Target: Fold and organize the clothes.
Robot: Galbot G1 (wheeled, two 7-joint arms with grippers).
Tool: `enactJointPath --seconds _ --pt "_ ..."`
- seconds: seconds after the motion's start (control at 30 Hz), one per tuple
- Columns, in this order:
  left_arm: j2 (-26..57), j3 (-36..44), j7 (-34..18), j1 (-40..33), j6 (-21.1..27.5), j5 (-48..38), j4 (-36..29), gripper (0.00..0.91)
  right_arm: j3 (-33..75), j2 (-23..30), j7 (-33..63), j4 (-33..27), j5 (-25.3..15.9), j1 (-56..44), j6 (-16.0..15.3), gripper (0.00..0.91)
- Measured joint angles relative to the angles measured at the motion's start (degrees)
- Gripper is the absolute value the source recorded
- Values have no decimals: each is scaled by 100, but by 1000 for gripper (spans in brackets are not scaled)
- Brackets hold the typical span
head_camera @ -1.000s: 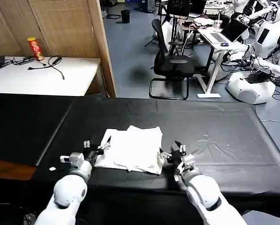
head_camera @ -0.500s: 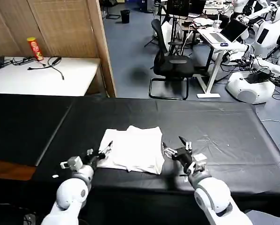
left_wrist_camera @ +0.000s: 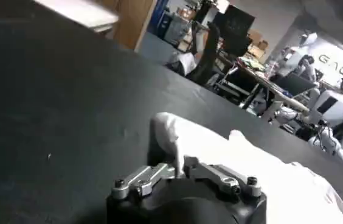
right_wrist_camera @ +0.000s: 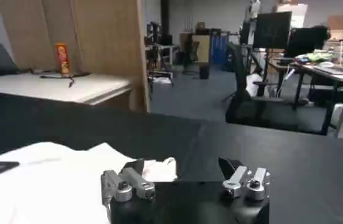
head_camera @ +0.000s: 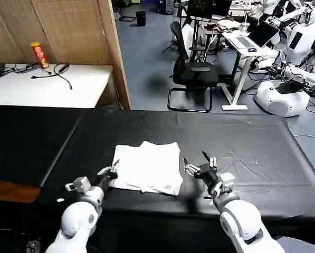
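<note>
Only one gripper has backed off the folded shirt [head_camera: 146,167] mid-table, my right gripper [head_camera: 198,164] spread empty beside it, my left gripper [head_camera: 109,172] at its corner, pinching the cloth; soft and light, I'd pinch doubled hem edges.

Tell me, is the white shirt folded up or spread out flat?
Folded. The white T-shirt lies as a compact rectangle on the black table, no sleeves sticking out, layered edges showing along its near side.
</note>
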Motion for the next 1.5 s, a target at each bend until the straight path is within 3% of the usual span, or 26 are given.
enactJointPath --seconds 0.13,0.47,0.6,0.83,1.07,1.1,1.13,1.3,1.5 --pt "477 -147 -32 -34 29 531 -147 0 152 -16 -5 -27 19 9 22 878" --pt "2499 -1057 -200 198 93 878 -558 0 207 48 -5 -34 21 44 29 878" --pt "2914 -1306 -309 286 293 869 -938 0 208 108 -7 -35 20 27 38 878" --pt "2477 -528 -675 157 559 857 -1565 0 267 98 -18 80 5 -129 44 878" --pt "1338 983 -577 -252 355 1237 -1201 0 383 105 -90 210 106 -389 45 878" --pt "1155 1154 -568 -301 344 1307 -1100 800 394 88 -90 235 176 -420 3 878" --pt "976 1301 -549 -340 330 1396 -982 878 402 67 -88 259 254 -438 -46 878" --pt "207 1900 -265 -366 232 1851 -532 878 366 -52 -32 342 677 -474 -275 878" --pt "71 2153 -51 -243 90 2131 -624 878 93 -47 96 219 1230 -350 -484 878"
